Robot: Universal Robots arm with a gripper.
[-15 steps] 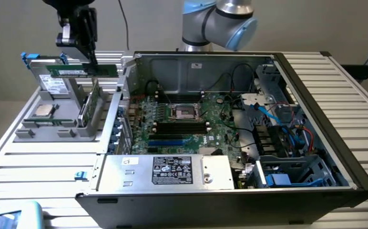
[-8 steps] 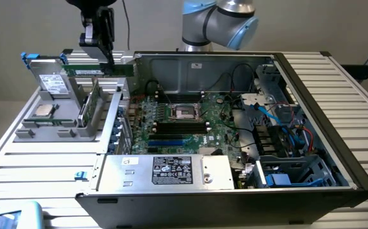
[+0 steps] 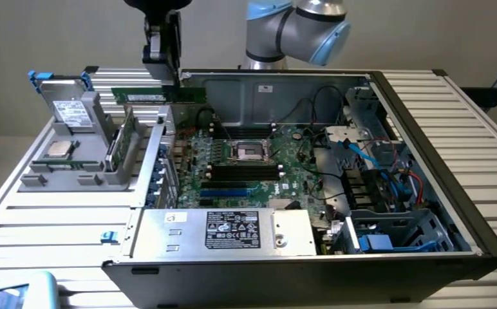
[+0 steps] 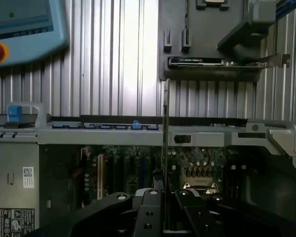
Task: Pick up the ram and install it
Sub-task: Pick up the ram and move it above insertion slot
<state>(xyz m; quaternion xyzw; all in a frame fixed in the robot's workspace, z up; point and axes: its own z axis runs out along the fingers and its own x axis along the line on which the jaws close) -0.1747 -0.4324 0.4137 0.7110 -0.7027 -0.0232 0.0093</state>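
- Exterior view: you have the ram [image 3: 158, 95] in the air, held level with its long edge horizontal, at the far left corner of the open case [image 3: 429, 138] as the exterior view shows it.
- The gripper [image 3: 169, 81] is clamped on the ram from above, jaws nearly closed on the thin board. The stick juts out to both sides of the fingers.
- Pick-up reads as done: the ram touches neither the grey fixture [image 3: 51, 179] on the exterior view's left nor anything in the case.
- Install is not yet done. The ram hangs well above the motherboard [image 3: 231, 138], apart from the black memory slots [image 3: 245, 171] just near of the CPU socket [image 3: 250, 152].
- Placement: the stick sits over the case's left wall, between fixture and board, not yet over the slots.
- Wrist view: the ram [image 4: 166, 128] shows edge-on as a thin line running out from between the black fingers [image 4: 148, 217]. The gripper [image 4: 164, 219] is pinched on it, with the motherboard beyond.
- Arm pose: the arm [image 3: 304, 26] stands behind the case's far wall and reaches toward the exterior view's left, with the tool pointing straight down.
- Tilt of the stick relative to the slots: you cannot judge it from these views.
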